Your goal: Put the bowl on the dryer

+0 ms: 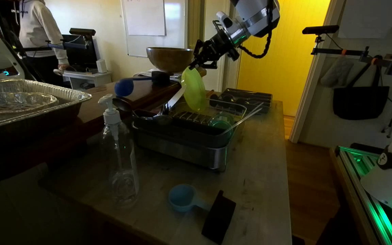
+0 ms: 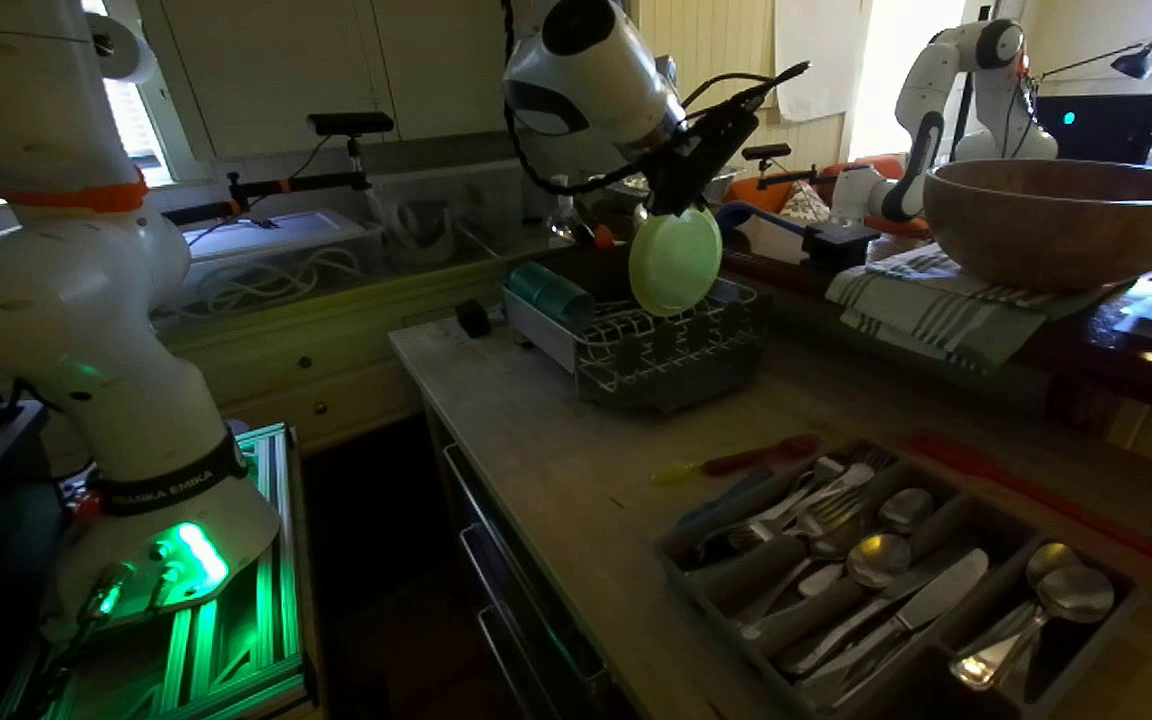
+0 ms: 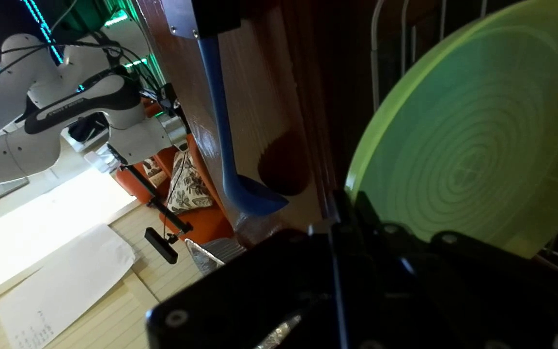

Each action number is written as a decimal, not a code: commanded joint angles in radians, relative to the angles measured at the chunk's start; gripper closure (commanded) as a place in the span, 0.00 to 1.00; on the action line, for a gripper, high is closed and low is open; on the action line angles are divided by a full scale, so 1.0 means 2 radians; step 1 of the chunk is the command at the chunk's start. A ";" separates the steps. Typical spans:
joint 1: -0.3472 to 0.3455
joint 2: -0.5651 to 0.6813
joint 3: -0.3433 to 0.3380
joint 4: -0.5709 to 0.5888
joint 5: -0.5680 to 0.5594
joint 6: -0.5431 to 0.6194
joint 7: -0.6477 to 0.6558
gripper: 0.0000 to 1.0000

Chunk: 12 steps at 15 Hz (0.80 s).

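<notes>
the lime-green bowl (image 1: 194,89) hangs on edge above the grey drying rack (image 1: 182,149), close to upright, with the gripper (image 1: 191,67) clamped on its upper rim; the wrist view shows the fingers at that edge and faint rings across the face. whether the low edge touches the wires i can't tell from any view. it looks like thin, translucent plastic, so i'd judge it light and fairly stiff, with a little give in the wall if squeezed hard, and unlikely to break from a knock. smooth as it is, it would probably be slippery (more so if wet, which doesn't show), and a bite on one spot of the rim could let it swivel about the fingertips when something pushes the far edge. the rim is the right place to hold, i think: taking a bit more of the wall would resist that twist, while the flat base gives the fingers nothing to pinch. lowering it edge first between the wires should suit it; the likely trouble is a bump against the green tumbler (image 2: 551,293) in the rack or the pale blade (image 1: 177,97) sticking up nearby, which could turn it in the grip.
</notes>
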 commanded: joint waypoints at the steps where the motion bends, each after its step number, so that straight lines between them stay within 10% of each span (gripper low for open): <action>1: -0.016 0.010 0.023 0.001 -0.017 0.027 -0.015 0.99; 12: -0.068 0.033 0.099 0.021 -0.038 0.069 -0.015 0.99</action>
